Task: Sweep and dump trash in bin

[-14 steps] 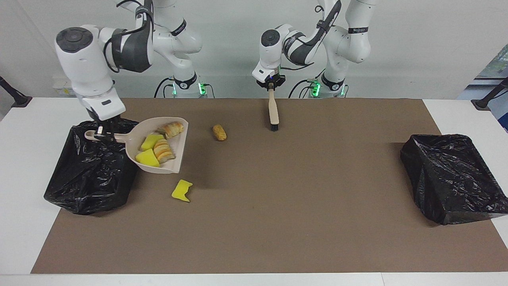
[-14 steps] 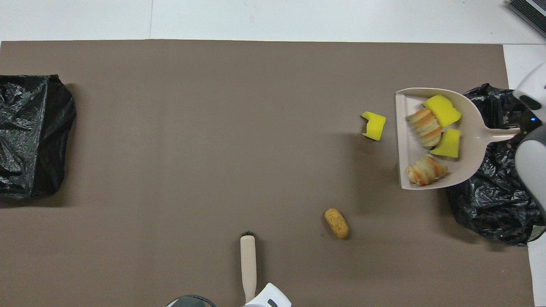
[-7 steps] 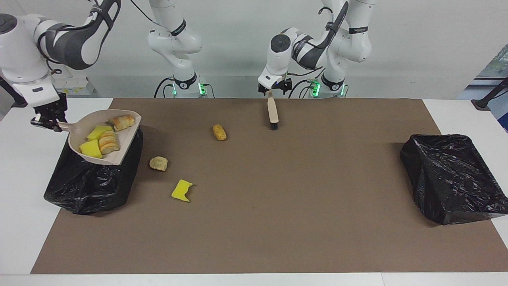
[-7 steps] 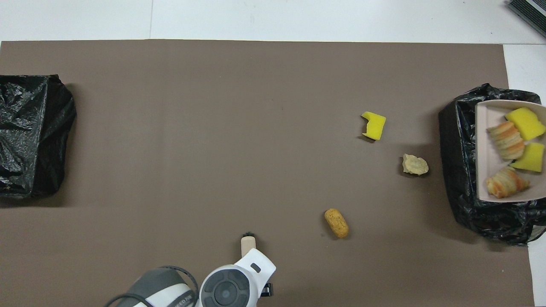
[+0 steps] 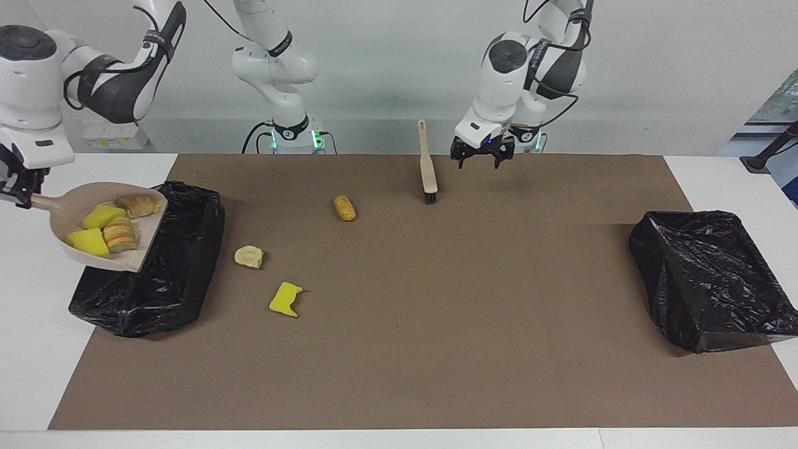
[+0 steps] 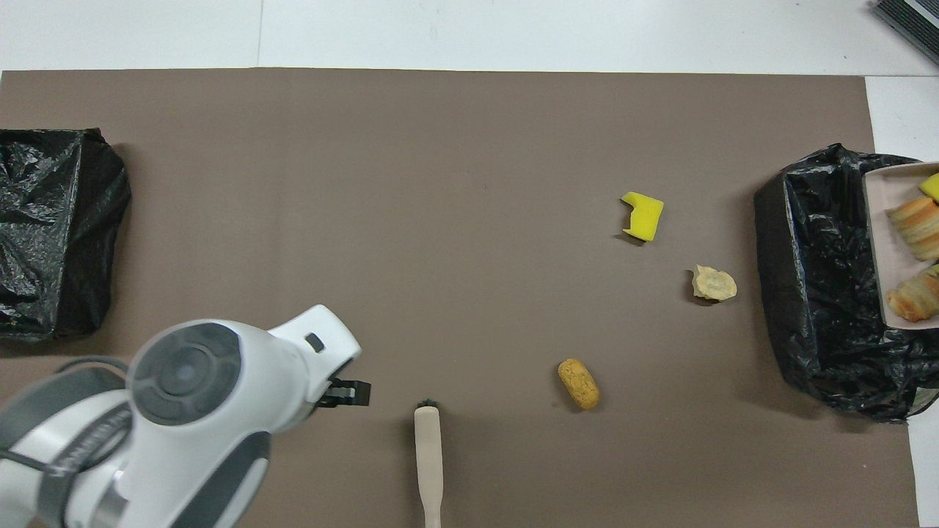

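My right gripper [image 5: 22, 194] is shut on the handle of the beige dustpan [image 5: 75, 246], held over the outer end of the black-lined bin [image 5: 174, 262]. In the pan lie yellow sponge chunks [image 5: 100, 216] and bread pieces [image 5: 138, 204]. More trash lies on the brown mat: a yellow chunk [image 5: 285, 299], a tan lump [image 5: 249, 256] beside the bin, and an orange-brown roll [image 5: 344, 207]. The brush [image 5: 427, 168] has its bristles on the mat and its handle rising toward the robots, with nothing holding it. Beside the brush my left gripper [image 5: 481, 159] hangs open and holds nothing.
A second black-lined bin [image 5: 711, 280] sits at the left arm's end of the table. The brown mat [image 5: 436, 324] covers most of the white table. In the overhead view the left arm's wrist [image 6: 191, 396] covers the mat's near corner.
My right gripper has carried the dustpan outward over the bin, uncovering the tan lump. My left gripper has opened, let go of the brush and moved toward the left arm's end.
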`<state>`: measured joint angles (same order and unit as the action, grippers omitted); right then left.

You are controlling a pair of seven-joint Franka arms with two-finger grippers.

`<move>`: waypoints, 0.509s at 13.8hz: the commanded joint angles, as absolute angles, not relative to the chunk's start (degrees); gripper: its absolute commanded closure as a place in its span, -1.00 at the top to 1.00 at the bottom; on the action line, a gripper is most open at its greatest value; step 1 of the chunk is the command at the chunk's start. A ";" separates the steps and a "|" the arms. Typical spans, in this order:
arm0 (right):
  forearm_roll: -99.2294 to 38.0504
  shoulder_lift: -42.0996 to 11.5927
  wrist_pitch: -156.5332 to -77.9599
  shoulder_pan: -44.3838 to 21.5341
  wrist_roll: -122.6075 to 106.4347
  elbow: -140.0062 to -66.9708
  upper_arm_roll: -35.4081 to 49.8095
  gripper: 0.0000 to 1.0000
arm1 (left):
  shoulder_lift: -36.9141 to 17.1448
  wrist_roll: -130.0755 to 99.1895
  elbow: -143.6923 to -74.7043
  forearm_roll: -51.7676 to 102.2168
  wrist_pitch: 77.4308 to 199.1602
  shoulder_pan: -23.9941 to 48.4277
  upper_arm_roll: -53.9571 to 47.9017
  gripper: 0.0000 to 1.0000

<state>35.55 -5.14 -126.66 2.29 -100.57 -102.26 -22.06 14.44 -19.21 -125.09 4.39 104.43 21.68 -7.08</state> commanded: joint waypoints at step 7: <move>48.34 -4.49 -120.60 0.62 -90.77 -103.98 -21.09 -1.00 | 11.35 3.42 -100.58 0.54 87.73 3.96 -7.82 1.00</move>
